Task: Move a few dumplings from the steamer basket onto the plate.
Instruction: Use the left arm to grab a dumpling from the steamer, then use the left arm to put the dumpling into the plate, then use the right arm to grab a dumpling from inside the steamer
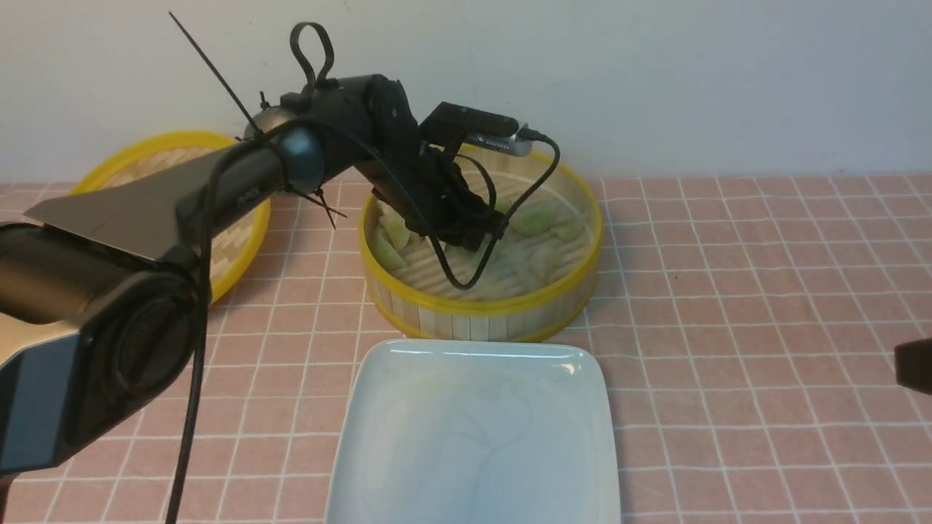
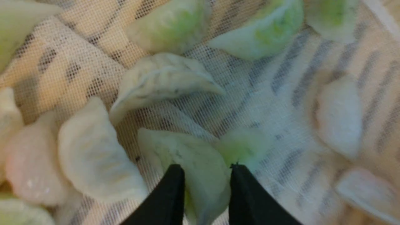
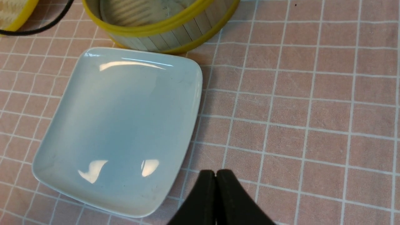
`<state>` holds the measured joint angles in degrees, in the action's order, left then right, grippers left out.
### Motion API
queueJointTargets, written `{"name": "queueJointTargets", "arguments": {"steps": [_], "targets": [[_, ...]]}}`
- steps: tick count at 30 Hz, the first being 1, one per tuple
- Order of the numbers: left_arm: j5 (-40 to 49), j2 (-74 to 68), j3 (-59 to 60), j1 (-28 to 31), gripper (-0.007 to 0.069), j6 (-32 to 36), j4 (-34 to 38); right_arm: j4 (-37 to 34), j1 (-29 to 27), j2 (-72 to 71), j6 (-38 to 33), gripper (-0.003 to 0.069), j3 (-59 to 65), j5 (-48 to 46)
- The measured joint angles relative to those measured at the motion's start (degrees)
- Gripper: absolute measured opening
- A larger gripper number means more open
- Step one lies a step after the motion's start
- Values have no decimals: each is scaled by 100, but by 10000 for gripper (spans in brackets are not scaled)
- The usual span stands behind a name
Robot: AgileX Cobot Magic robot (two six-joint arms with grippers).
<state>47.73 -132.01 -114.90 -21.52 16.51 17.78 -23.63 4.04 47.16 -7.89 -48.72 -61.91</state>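
A: Left gripper [image 1: 473,236] is down inside the steamer basket [image 1: 480,309]; how do we log its jaws?

B: Partway open; in the left wrist view its black fingertips [image 2: 175,187] press both flanks of one dumpling [image 2: 190,153], which lies on the mesh liner [image 2: 250,93]; we log it as gripped.

A: The neighbours?

B: Other dumplings [image 2: 162,81] crowd close on the liner; one curves just beyond the gripped one, another lies right beside it.

A: What blocks us from the front?

B: The left arm and its looping cable [image 1: 463,287] cover the basket's middle; we see only the dumplings near the wall; the arm also crosses the woven lid [image 1: 145,156] on the left.

A: The plate [image 1: 473,437]?

B: On the pink checked cloth [image 1: 728,291], directly in front of the basket, edges nearly touching; we cannot tell whether they meet.

A: Right gripper [image 3: 215,172]?

B: Fingers pressed together, holding nothing; it hangs high over the cloth, well to the right of the plate.
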Motion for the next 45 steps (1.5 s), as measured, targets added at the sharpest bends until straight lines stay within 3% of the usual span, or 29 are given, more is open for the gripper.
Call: {"name": "queueJointTargets", "arguments": {"steps": [4,10,15,19,27,29,34,38,41,43,45], "targets": [[567,508,5,0,162,-45,-9,0,0,0,-8,-15,0,-106],[2186,1668,28,0,162,-188,38,-20,0,0,-28,-15,0,-261],[2248,2335,622,-50,162,-571,50,-104,0,0,-49,-15,0,-290],[2273,2754,1822,-314,162,-686,21,-135,0,0,-72,-15,0,-295],[1952,2291,2970,-791,162,-686,-291,-135,0,0,-195,-15,0,-176],[1760,2022,2977,-825,201,-686,-378,-135,0,6,-206,-15,0,-38],[1665,1718,2977,-836,448,-699,-396,-129,0,353,-436,-15,-304,-164],[1964,1712,2700,-836,569,-932,-441,-129,84,968,-481,-15,-955,-377],[2099,1757,2323,-836,531,-1155,-651,-129,336,1538,-487,-13,-1468,-382],[2099,1926,2196,-836,419,-1251,-849,-59,633,2041,-482,-13,-1886,-382],[2116,2395,2244,-836,231,-1387,-1039,93,864,2605,-426,-13,-2383,-387]]}}
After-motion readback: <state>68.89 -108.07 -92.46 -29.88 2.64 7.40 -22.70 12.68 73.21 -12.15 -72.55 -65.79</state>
